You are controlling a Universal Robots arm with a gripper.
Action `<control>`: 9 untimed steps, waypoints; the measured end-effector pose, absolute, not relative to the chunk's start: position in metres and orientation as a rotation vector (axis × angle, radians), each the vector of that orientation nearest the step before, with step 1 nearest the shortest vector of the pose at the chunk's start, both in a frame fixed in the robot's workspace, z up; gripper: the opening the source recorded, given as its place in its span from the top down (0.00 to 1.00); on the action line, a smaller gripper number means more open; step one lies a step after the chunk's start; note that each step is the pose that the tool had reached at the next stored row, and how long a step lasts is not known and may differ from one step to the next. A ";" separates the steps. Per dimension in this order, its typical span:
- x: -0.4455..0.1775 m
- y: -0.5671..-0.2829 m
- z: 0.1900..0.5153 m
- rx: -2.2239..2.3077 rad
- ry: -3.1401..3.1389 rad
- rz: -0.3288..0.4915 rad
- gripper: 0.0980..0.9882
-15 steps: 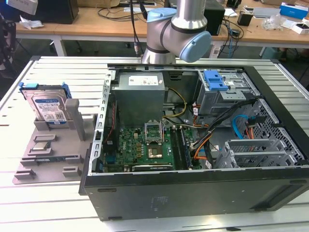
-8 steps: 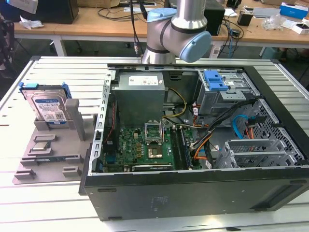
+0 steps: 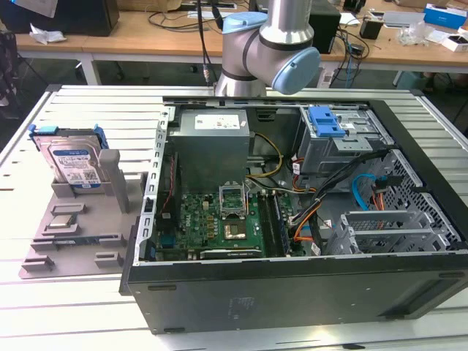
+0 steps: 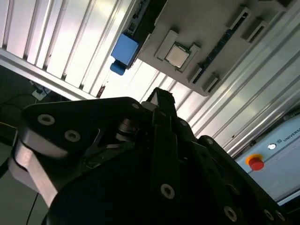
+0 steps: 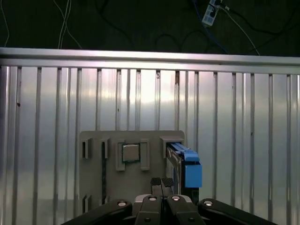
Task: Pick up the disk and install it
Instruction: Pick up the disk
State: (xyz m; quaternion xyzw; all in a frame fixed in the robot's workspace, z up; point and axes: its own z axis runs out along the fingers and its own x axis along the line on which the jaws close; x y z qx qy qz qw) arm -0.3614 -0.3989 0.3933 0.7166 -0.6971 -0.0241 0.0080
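The disk (image 3: pixel 72 159) stands up on its edge in a slot of a grey holder (image 3: pixel 73 245). The holder lies on the silver ribbed surface (image 3: pixel 88 110) at the exterior view's left. The disk has a bright blue frame and a white-and-blue label with small dark print on it. A small square chip (image 3: pixel 64 214) lies flat on the holder, near the disk. At the exterior view's right sits a big open computer case (image 3: pixel 292 292). Inside it are a green board (image 3: pixel 212 219), a grey metal box (image 3: pixel 212 142) with a white sticker, a blue latch (image 3: pixel 325 121) and bunches of coloured wires (image 3: pixel 307 219). The grey and light-blue robot arm (image 3: pixel 270 44) rises behind the case. The first wrist view looks straight down on the holder (image 5: pixel 98 173), the chip (image 5: pixel 131 152) and the thin top edge of the disk (image 5: pixel 187 164). It also shows the two black fingertips (image 5: pixel 156 182) of the jaws. The jaws are closed, tip against tip, and hold nothing. They hang above the holder and do not touch the disk. The second wrist view shows the black back of the jaws up close, with one fingertip (image 4: pixel 161 96) poking out. Past it are the blue corner of the disk (image 4: pixel 124 49), the chip (image 4: pixel 178 55), and a white box (image 4: pixel 281 140) with a round red button (image 4: pixel 255 162) and some dark letters.
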 end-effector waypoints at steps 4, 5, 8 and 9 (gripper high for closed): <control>-0.361 -0.399 0.393 2.240 -2.178 -0.075 0.99; -0.361 -0.399 0.393 2.240 -2.178 -0.075 0.98; -0.361 -0.399 0.393 2.240 -2.178 -0.075 0.71; -0.361 -0.399 0.393 2.240 -2.178 -0.075 0.64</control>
